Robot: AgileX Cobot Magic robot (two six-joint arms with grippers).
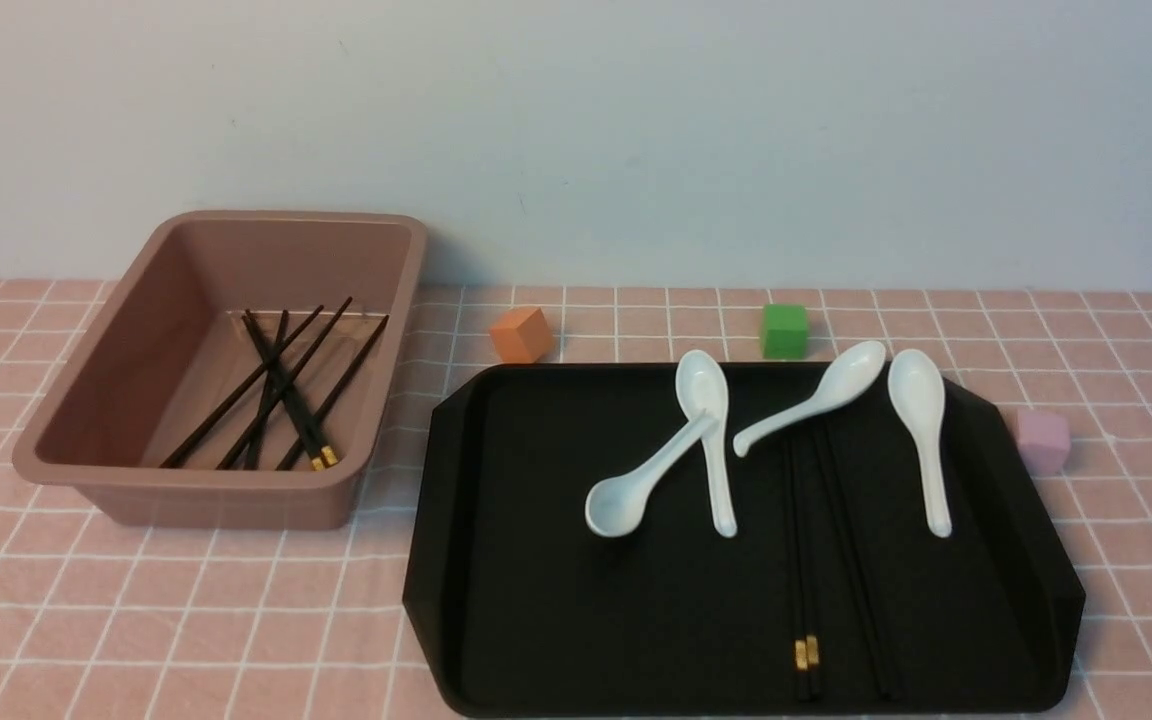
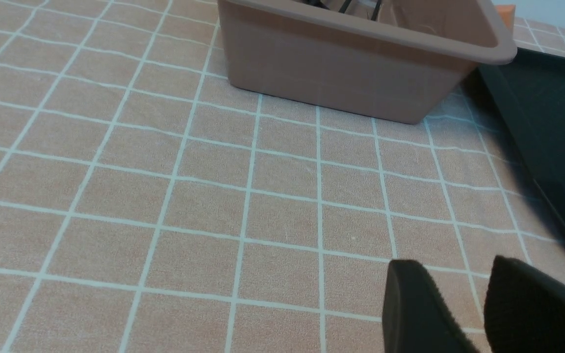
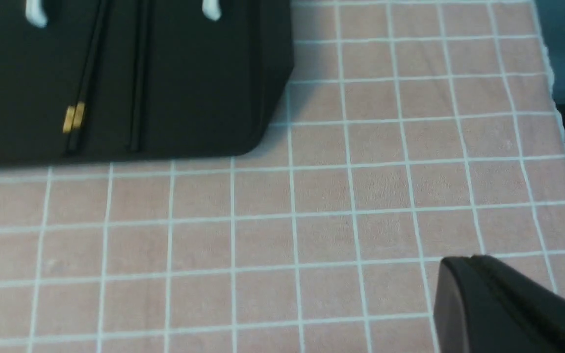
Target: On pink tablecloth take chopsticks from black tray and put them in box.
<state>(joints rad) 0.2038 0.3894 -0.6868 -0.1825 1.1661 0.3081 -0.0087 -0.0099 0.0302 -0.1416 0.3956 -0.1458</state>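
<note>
Front view: chopsticks (image 1: 802,560), five o'clock on black tray (image 1: 536,600), judged light, stiff, slippery; mid-shaft grip advised. Left gripper (image 2: 459,274) released, right gripper (image 3: 464,274) clenched, empty.

Four spoons (image 1: 711,440), three cubes (image 1: 521,334), one black tray (image 1: 586,620)

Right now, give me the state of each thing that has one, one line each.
box: upright, open-topped.
black tray: flat on the pink tablecloth.
chopsticks in the box: lying crossed on its floor.
chopsticks on the tray: lying flat, not yet moved.
spoons: four on the tray, two crossed.
left claw: open, empty.
right claw: partly in view, shut.
</note>
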